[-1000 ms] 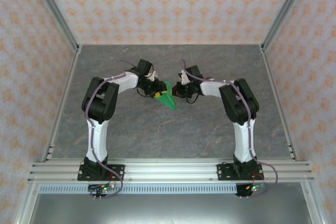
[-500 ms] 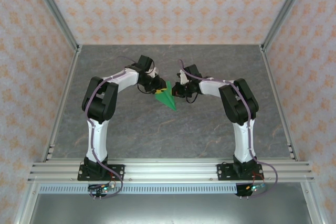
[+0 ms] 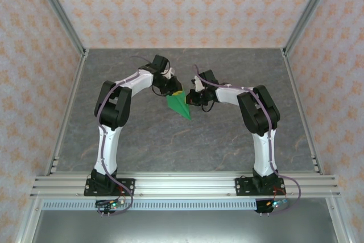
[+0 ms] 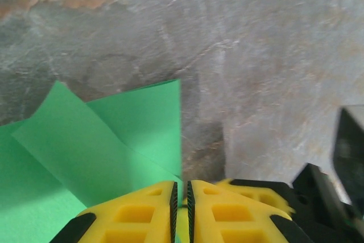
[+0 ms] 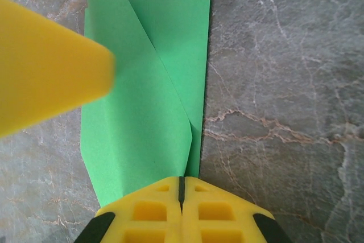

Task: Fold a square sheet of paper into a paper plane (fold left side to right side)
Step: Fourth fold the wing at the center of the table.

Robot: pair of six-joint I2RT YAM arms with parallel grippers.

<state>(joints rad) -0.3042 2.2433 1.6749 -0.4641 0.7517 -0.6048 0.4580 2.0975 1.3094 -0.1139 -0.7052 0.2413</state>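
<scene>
- The grey surface [image 3: 142,146] carries everything, and over it the left arm [image 3: 112,109] has just swung inward, its wrist sliding toward 12 o'clock.
- The square sheet of paper [image 3: 180,106], already a pointed green wedge, lies mid-surface with its tip aimed at 5 o'clock. That tip hasn't shifted.
- The right hand [image 5: 182,183] hasn't budged. It is clenched, fingertips down on the paper's 3 o'clock edge.
- The left hand [image 4: 182,189] now sits at the wedge's 12 o'clock end, its fingers drawn in from a wide gape to a thin slit. Whether paper is nipped between them, I cannot tell.
- One flap [image 4: 85,146] stands a little proud, so I judge the left-to-right fold laid over but not yet creased flat.
</scene>
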